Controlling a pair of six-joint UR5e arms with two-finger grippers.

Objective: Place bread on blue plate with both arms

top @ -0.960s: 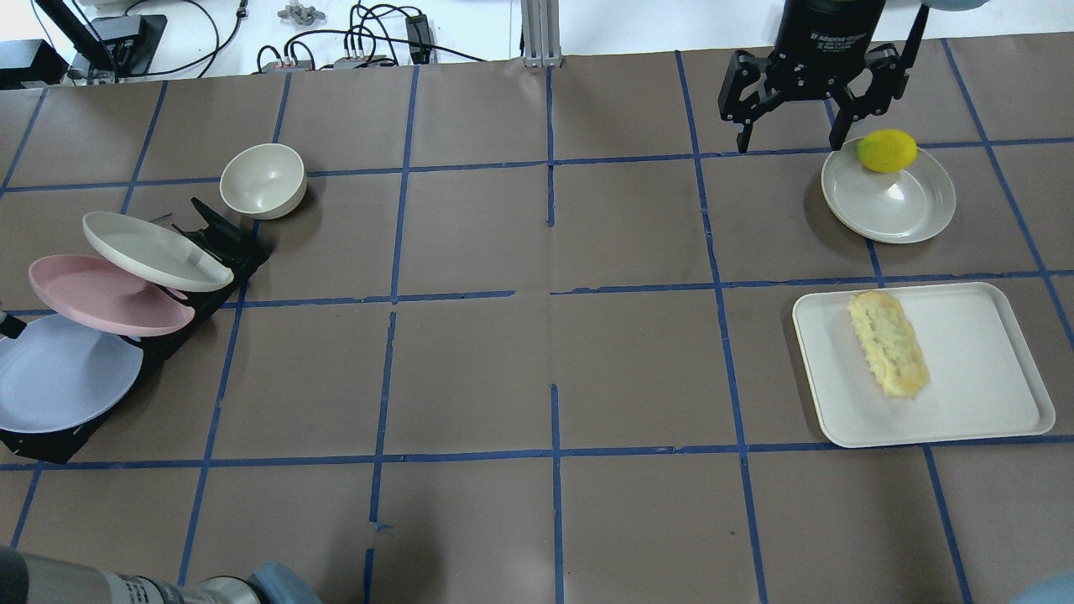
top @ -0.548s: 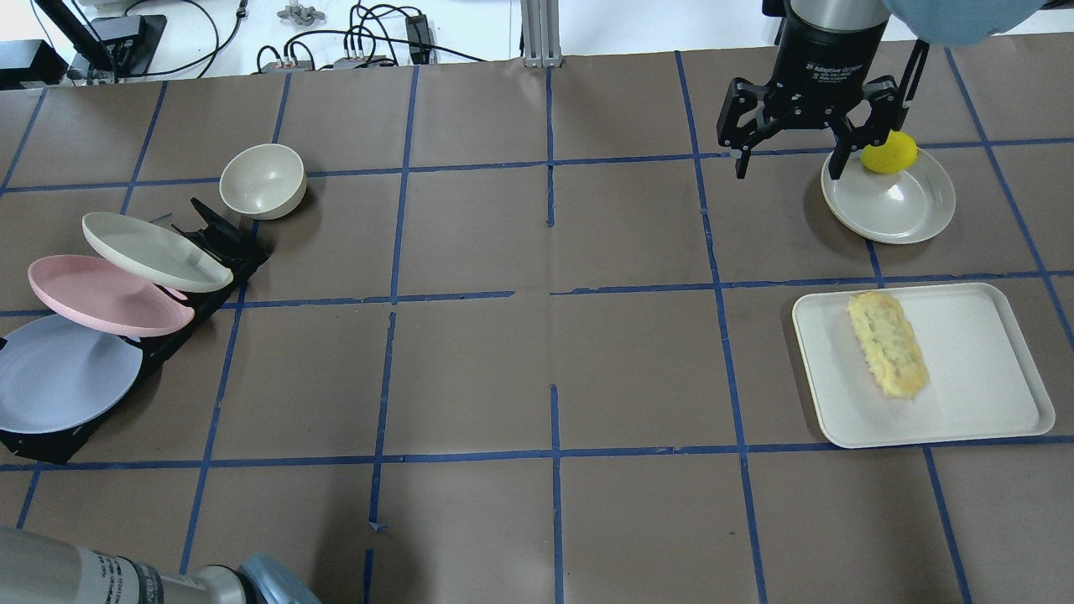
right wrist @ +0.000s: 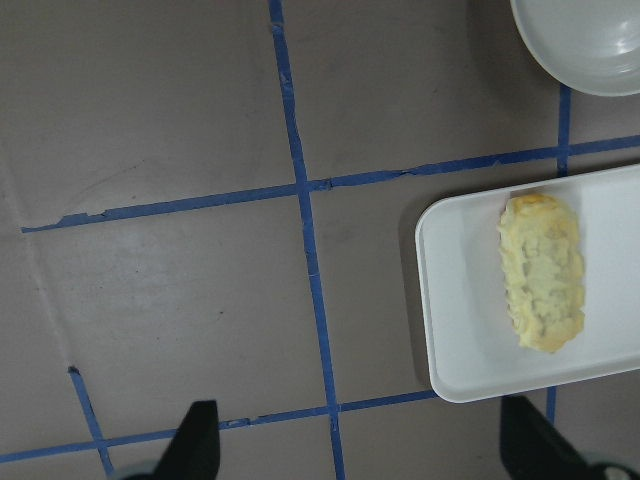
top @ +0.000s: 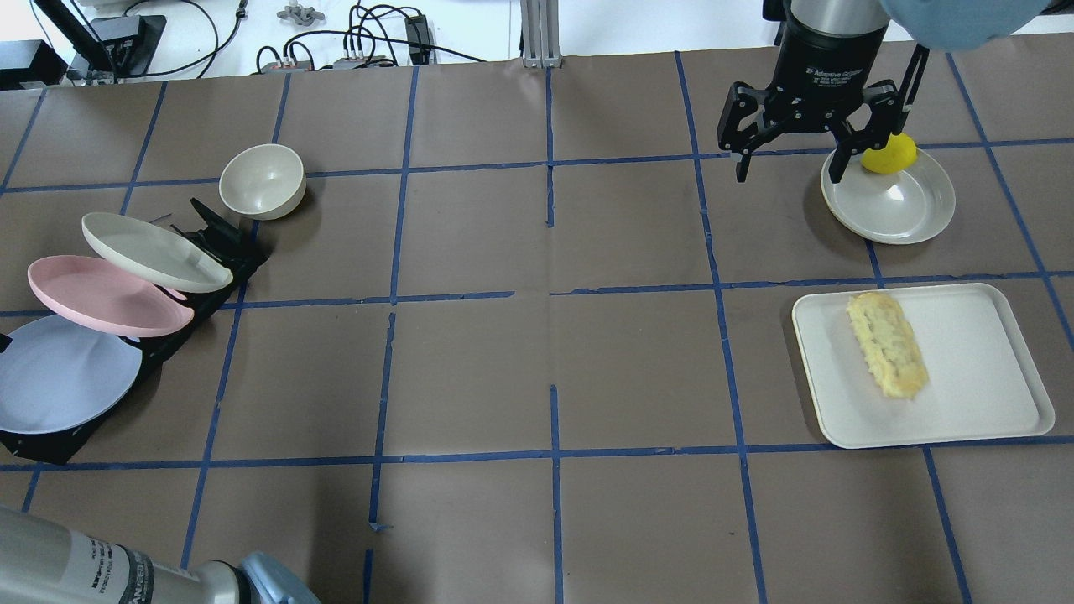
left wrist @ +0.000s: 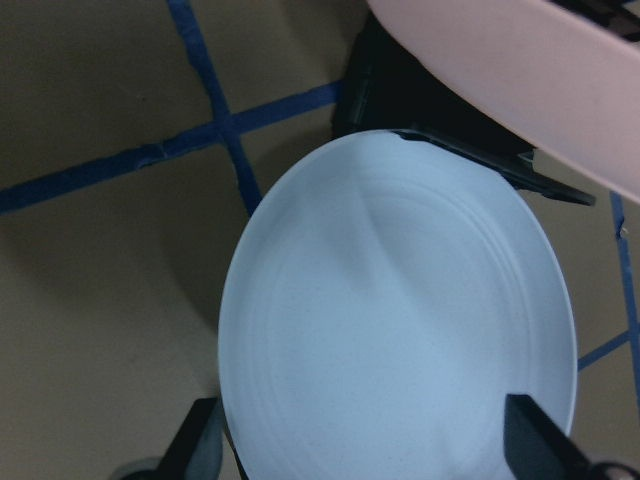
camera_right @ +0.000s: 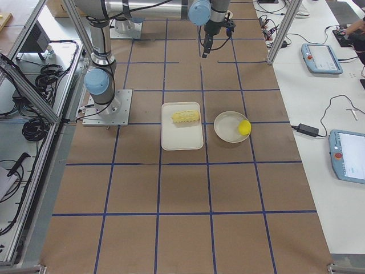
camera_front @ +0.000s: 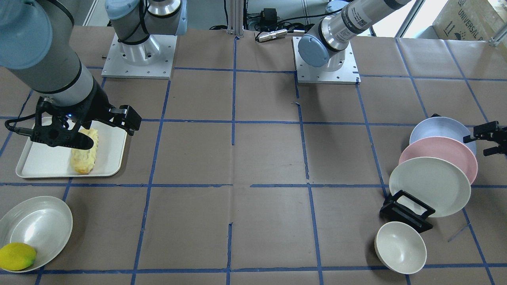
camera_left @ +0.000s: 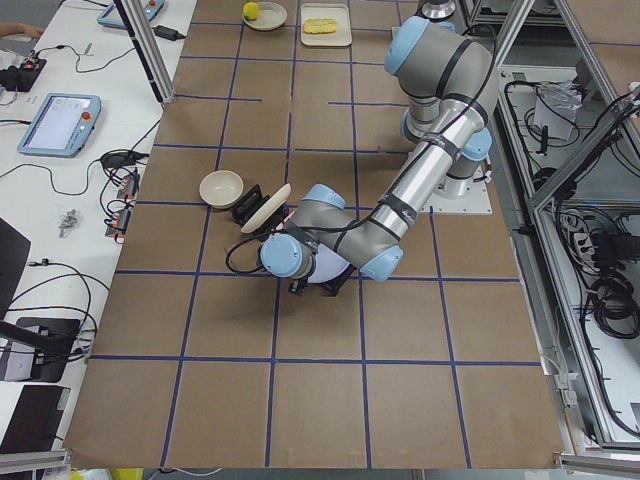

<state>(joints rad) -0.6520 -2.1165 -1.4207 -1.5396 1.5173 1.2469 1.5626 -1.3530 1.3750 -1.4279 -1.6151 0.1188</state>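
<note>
The bread (top: 888,344) lies on a white tray (top: 982,369) at the right; it also shows in the front view (camera_front: 85,156) and the right wrist view (right wrist: 543,285). My right gripper (top: 789,172) is open and empty, held high beyond the tray, beside the lemon plate. The blue plate (top: 63,373) leans in the nearest slot of a black rack (top: 210,243) at the far left. My left gripper (camera_front: 477,144) is open at the plate's edge. In the left wrist view its fingers (left wrist: 200,445) stand wide on either side of the plate (left wrist: 400,320).
A pink plate (top: 101,294) and a cream plate (top: 151,252) lean in the same rack. A cream bowl (top: 262,180) sits beyond it. A lemon (top: 889,155) lies on a cream plate (top: 898,205) beyond the tray. Blue tape lines cross the brown table.
My right gripper has come a little nearer and now covers part of the lemon, still open. My left arm's forearm has moved further into the bottom left corner.
</note>
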